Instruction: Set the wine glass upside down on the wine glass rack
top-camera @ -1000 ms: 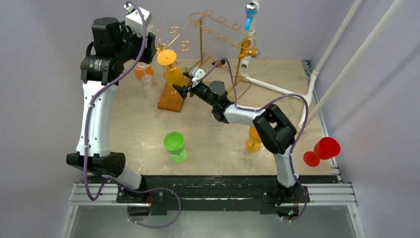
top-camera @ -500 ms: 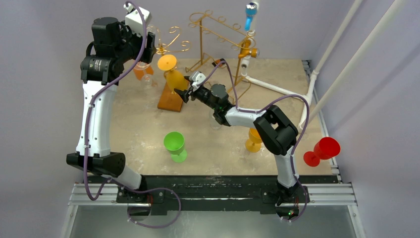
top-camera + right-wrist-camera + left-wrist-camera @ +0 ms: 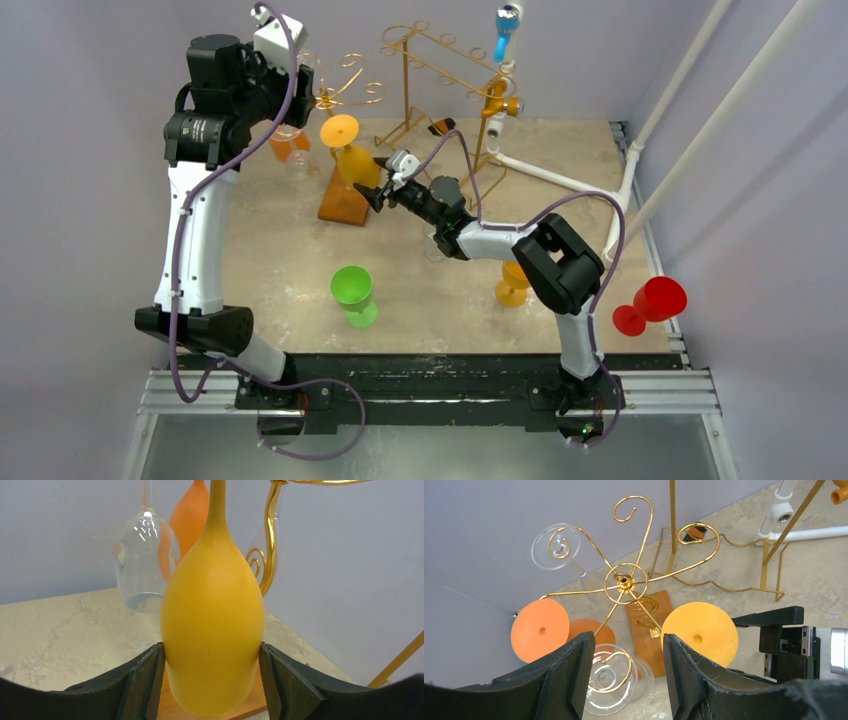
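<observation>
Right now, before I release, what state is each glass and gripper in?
yellow wine glass: upside down, gripped at the bowl, off the table.
right gripper: shut on the yellow wine glass.
left gripper: open, empty, above the rack.
orange glass: hanging upside down on the rack.
clear glasses: hanging upside down too.
green glass: upright on the table.

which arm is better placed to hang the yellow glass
Right: the right end effector grips the upside-down opaque yellow wine glass beside the gold wire rack; the left end effector hovers open above it.
</observation>
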Robot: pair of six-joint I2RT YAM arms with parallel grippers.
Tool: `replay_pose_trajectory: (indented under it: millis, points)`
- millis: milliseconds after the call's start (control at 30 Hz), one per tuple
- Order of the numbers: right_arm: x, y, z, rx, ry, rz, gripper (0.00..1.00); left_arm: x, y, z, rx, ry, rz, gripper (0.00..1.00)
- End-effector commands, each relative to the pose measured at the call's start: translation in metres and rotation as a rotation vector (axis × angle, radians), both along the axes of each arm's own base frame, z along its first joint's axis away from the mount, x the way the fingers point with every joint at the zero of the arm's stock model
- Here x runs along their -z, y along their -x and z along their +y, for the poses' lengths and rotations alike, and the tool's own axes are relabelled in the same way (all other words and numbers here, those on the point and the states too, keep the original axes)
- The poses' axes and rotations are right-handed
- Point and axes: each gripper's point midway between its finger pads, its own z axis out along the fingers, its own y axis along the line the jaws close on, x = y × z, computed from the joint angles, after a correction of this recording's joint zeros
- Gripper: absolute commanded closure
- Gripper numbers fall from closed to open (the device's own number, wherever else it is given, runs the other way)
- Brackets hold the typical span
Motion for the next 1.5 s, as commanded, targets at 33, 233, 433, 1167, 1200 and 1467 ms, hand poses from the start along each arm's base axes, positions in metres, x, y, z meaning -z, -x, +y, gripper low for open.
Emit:
replay_pose_trajectory:
  millis: [33,233,433,1167,1200,1467]
  points:
    - [-0.039,0.009,-0.006,-0.009,-0.092,-0.072,0.33,0.004,-0.009,0.004,-0.006,-0.030,-0.020,0.44]
    - [-0.043,0.009,-0.007,-0.010,-0.107,-0.076,0.34,0.041,-0.025,0.005,-0.007,-0.070,0.046,0.48]
    - [-0.039,0.001,-0.019,0.019,-0.139,-0.046,0.34,0.027,-0.025,0.000,0.005,-0.036,0.014,0.48]
    - [-0.021,0.001,-0.037,0.054,-0.126,0.050,0.01,0.024,-0.001,-0.011,0.113,-0.067,0.040,0.46]
    - [-0.022,0.002,-0.042,0.064,-0.123,0.056,0.01,0.024,0.002,-0.012,0.124,-0.078,0.042,0.46]
    - [-0.050,0.008,-0.064,0.116,-0.075,0.148,0.04,0.020,0.021,-0.009,0.161,-0.132,0.034,0.47]
